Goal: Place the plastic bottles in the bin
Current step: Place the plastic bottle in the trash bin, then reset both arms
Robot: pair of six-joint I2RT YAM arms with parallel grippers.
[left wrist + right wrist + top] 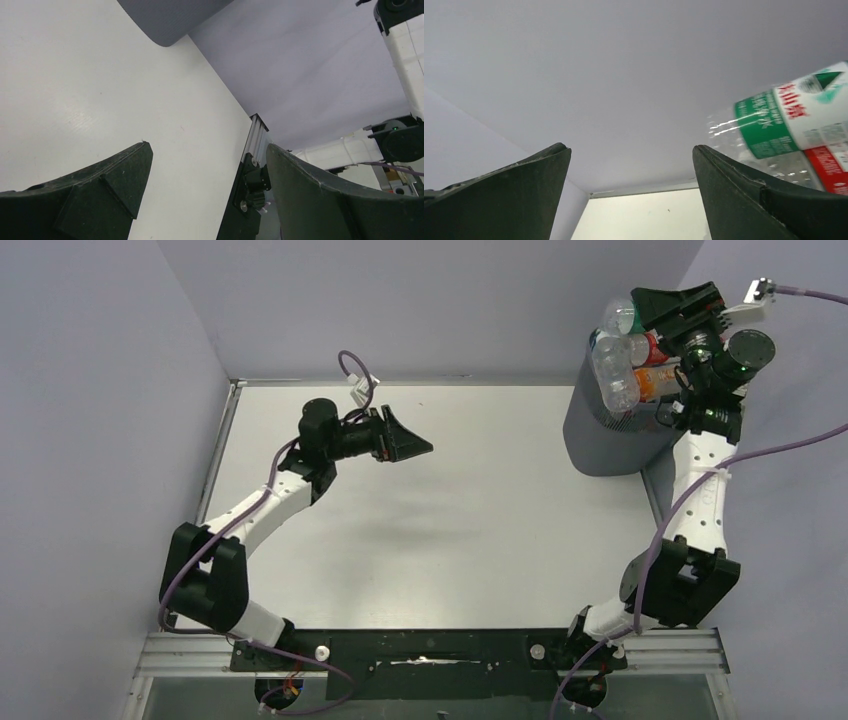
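Observation:
The bin (pixel 612 440), a tall dark grey mesh basket, stands at the table's back right corner. It is heaped with plastic bottles (pixel 618 368): clear ones on top, an orange one (pixel 651 382) beside them. My right gripper (pixel 650 308) hovers over the pile, open and empty. In the right wrist view the right gripper (pixel 630 148) has nothing between its fingers, and a clear bottle with a green and red label (pixel 791 122) lies just outside the right finger. My left gripper (pixel 415 445) hangs open over the table's middle back. The left wrist view shows it (pixel 207 146) empty.
The white table (pixel 450 540) is walled by pale panels at the back and on both sides. The bin's lower wall (pixel 170 20) shows at the top of the left wrist view. The right arm's base (pixel 400 145) stands at the table's near right edge.

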